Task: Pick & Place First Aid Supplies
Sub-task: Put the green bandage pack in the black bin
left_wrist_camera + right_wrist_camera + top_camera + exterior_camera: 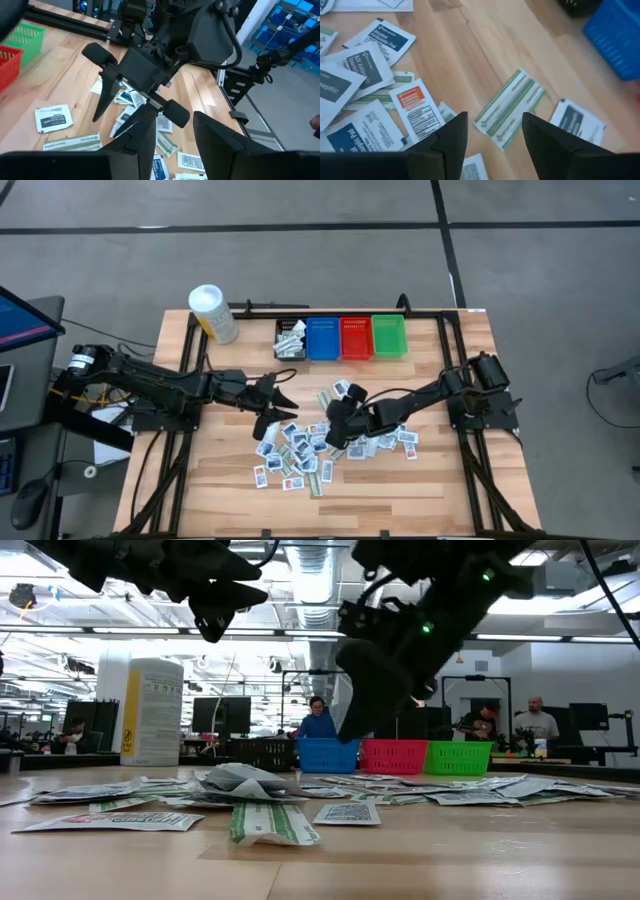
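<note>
- Pale wood makes the table (440, 480), and the first aid packets (300, 452) lie loose in a heap at its middle, spilling toward 6 o'clock, so both arms can reach them from either side.
- The sorting bins stand in a row at 12 o'clock: a black bin (291, 339) already holding a few packets, then a blue bin (322, 338), a red bin (356, 337) and a green bin (389, 336), the last three showing no packets from above.
- The left gripper (275, 402) hangs over the heap's 10 o'clock edge, its fingers parted and empty; it looks to be waiting its turn.
- The right gripper (494, 135) is tipped down over the heap's 1 o'clock side, fingers standing apart with nothing between them; in its wrist view a green-striped packet (510, 107) lies flat on the wood right in front of the gap, which looks like the chosen target.
- A white tub with a yellow label (213, 313) stands at 11 o'clock, clear of the work.
- Judged from the full heap, sorting has barely begun.
</note>
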